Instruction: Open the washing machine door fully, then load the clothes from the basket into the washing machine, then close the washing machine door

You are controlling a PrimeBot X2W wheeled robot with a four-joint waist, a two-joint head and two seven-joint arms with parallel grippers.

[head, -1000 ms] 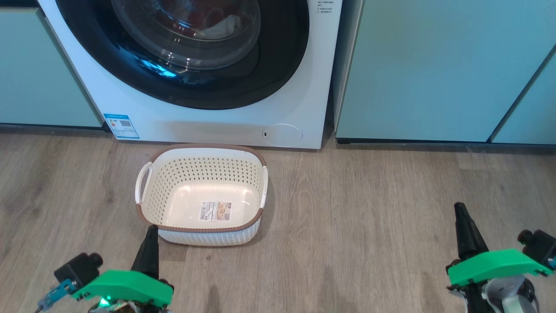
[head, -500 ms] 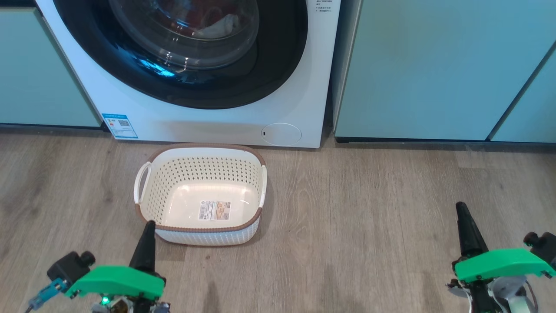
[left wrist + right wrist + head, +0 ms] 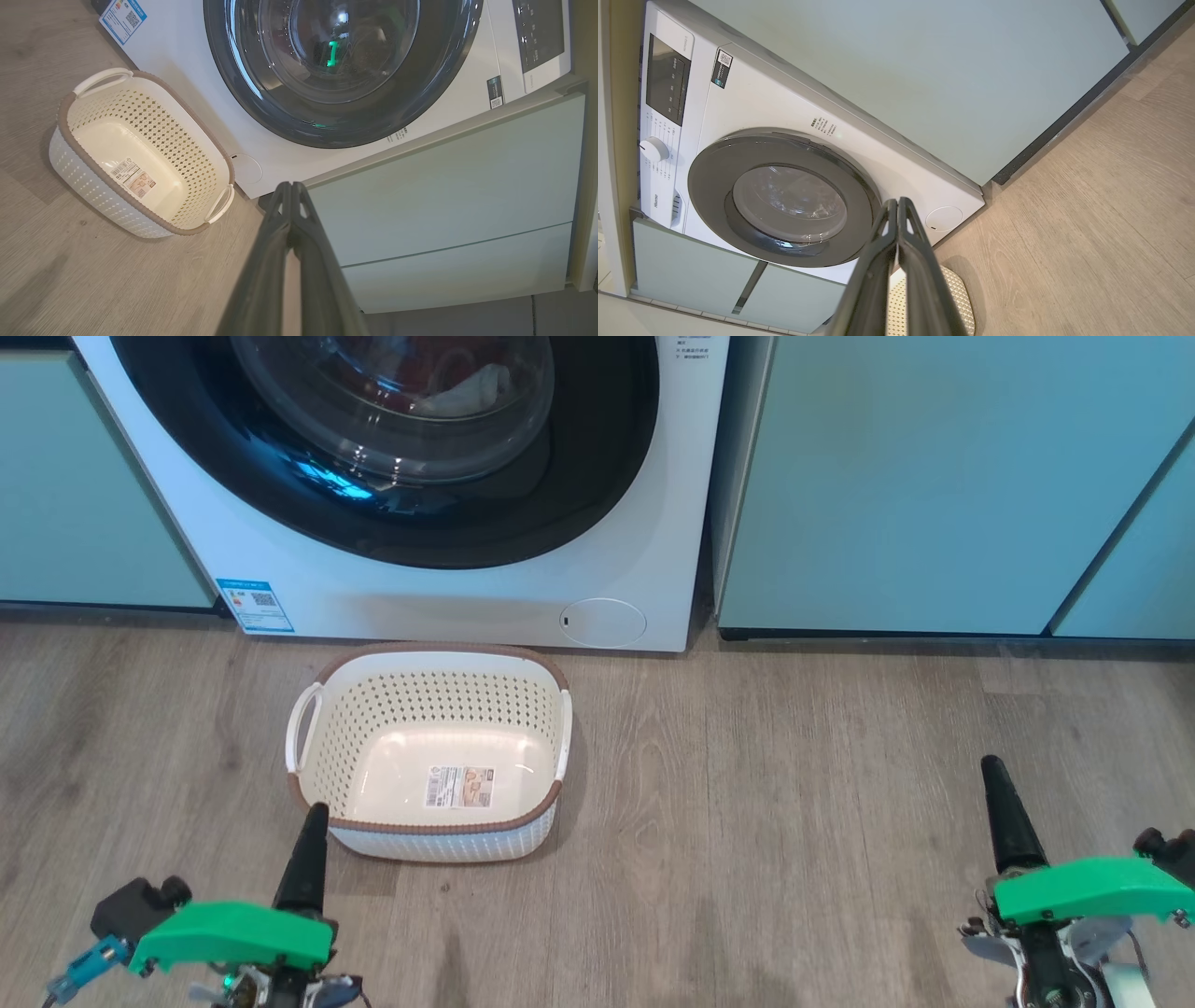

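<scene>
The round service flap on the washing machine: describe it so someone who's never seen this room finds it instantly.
Find the white washing machine between pale teal cabinets. Below its black-rimmed door, at the front panel's lower right corner, sits the service flap. It is a plain white round outline, unlike the blue energy sticker at lower left.

Pale teal cabinets (image 3: 934, 476) stand along the back of the grey wood-plank floor (image 3: 794, 803).

Head view crops the washing machine door (image 3: 392, 439).
</scene>
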